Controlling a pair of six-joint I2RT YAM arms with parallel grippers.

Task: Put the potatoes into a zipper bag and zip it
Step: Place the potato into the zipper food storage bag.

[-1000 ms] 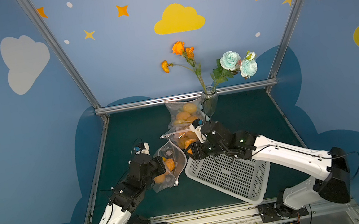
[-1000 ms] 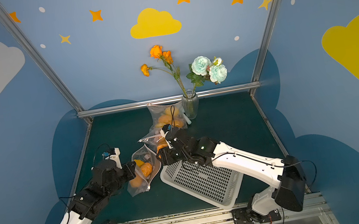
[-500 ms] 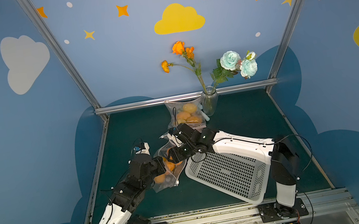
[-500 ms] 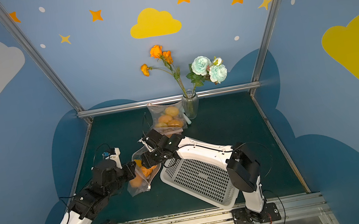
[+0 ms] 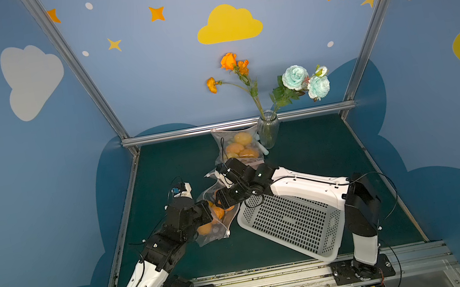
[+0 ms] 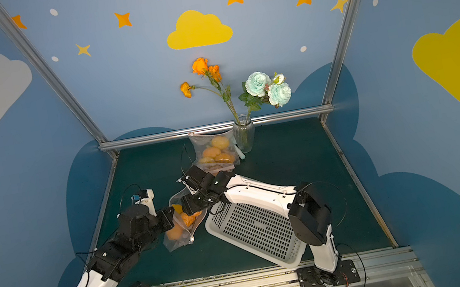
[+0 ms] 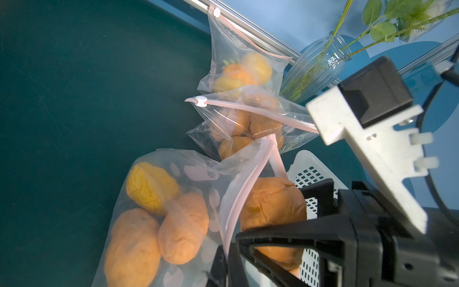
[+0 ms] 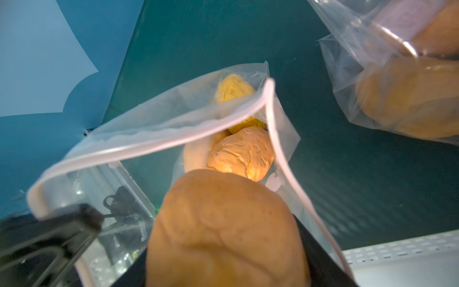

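one wrinkled orange potato (image 8: pixel 223 236) is hanging at the mouth of a clear plastic zipper bag with a pink zip strip (image 7: pixel 173 171)

the right claw (image 5: pixel 220 201) is reaching in from the side of the white perforated plastic basket (image 5: pixel 293 222) and is gripping that potato, its jaws standing wide on either side of it. the left claw (image 5: pixel 208 211) is pinching the bag's pink rim with its jaws fully closed, holding the mouth up and open. three lumpy oval potatoes (image 7: pixel 183 228), one yellow and two orange, are lying inside the bag below the gripped one. the bag's bottom is resting on the dark green counter (image 5: pixel 169 167), just beside the basket's corner. two more clear zipper bags (image 7: pixel 248 119), each holding potatoes, are lying farther back on the counter, one touching the next. the rear one is standing near the ribbed glass vase of orange and pale blue flowers (image 5: pixel 268 129), which is sitting by the metal rail (image 5: pixel 188 132) at the back.
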